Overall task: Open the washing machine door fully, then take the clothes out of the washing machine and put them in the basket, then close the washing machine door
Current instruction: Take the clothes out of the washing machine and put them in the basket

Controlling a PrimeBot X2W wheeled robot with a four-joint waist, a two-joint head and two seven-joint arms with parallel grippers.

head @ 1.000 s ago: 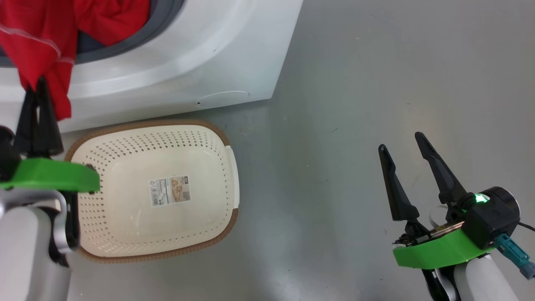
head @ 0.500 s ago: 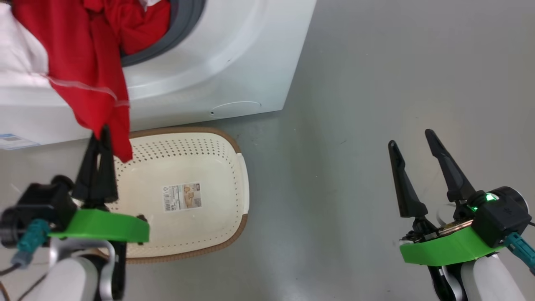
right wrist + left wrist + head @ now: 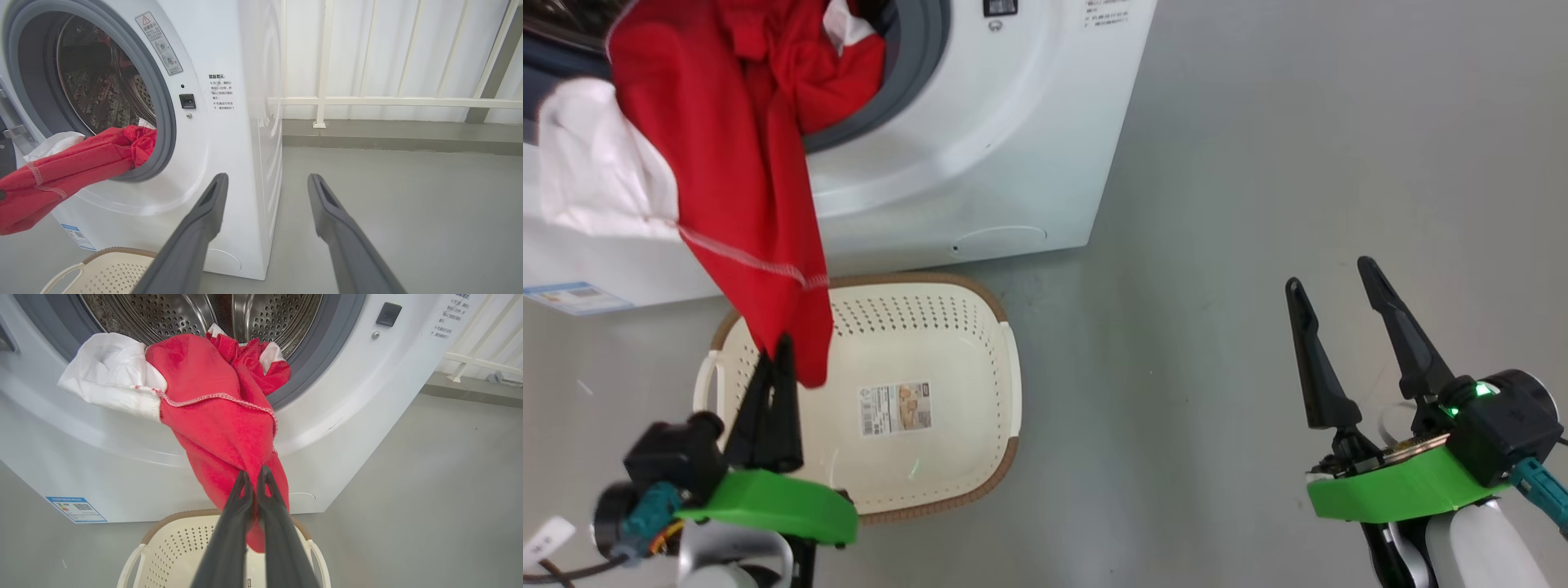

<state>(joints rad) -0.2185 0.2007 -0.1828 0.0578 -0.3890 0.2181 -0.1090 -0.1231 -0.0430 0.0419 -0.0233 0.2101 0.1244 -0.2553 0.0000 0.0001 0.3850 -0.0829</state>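
Left gripper (image 3: 774,353): fingers pinched tight together on the low end of the red garment (image 3: 737,171), pointing up toward the washing machine (image 3: 1013,122).
Red garment: upper end bunched in the drum (image 3: 184,314) mouth, the rest spilling over the gasket (image 3: 322,347) lip and down to the pinch.
Long axis: a slanted band from the drum mouth, down and out to the gripper.
Basket (image 3: 1006,359): on the floor (image 3: 1258,163) just in front of the machine, directly below the gripped end.
What the move turns on: the held end is over the basket, but the bulk lies above and behind it. I'd judge the pull must go away from the machine before lowering.
White cloth (image 3: 107,377): draped on the lip beside the red; I cannot tell if it is attached.
Right gripper (image 3: 1330,273): fingers spread wide, holding nothing, well apart over bare floor; the left arm is nearer.
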